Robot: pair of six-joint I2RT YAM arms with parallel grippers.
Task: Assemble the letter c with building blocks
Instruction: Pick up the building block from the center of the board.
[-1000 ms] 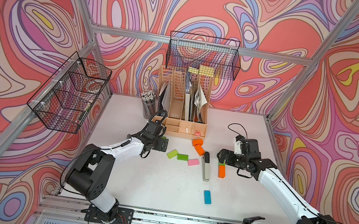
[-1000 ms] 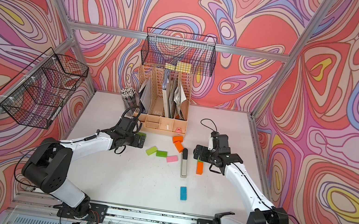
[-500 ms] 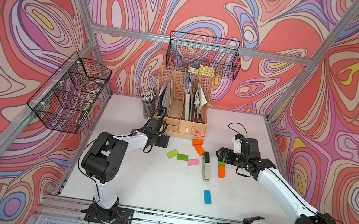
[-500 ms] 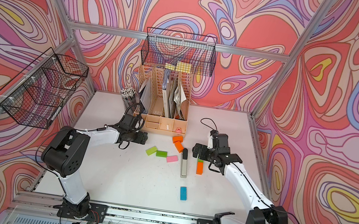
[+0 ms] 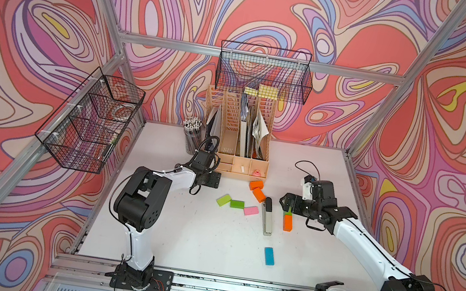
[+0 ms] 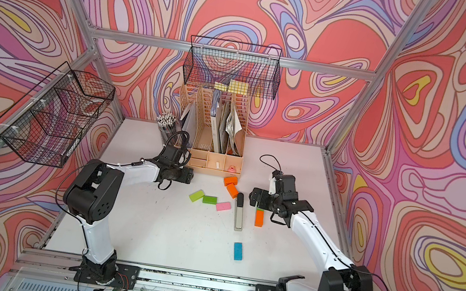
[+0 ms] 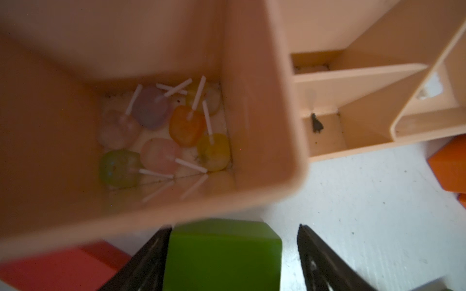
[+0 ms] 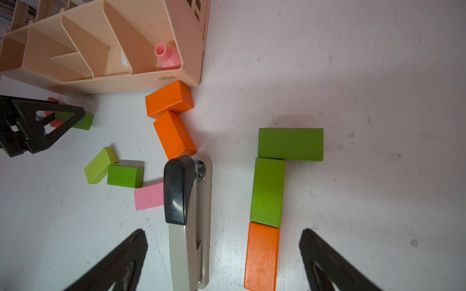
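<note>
Beige organiser (image 7: 252, 100), lollipops (image 7: 186, 126) inside, pink bottle (image 8: 166, 56)

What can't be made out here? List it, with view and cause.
- Left wrist view: green block between the left gripper's jaws is blurred and cut by the frame edge; contact unclear.
- Same view: red block is partly hidden by the organizer.
- Both top views: the c's green blocks sit almost wholly behind the right gripper; only its orange block shows.
</note>
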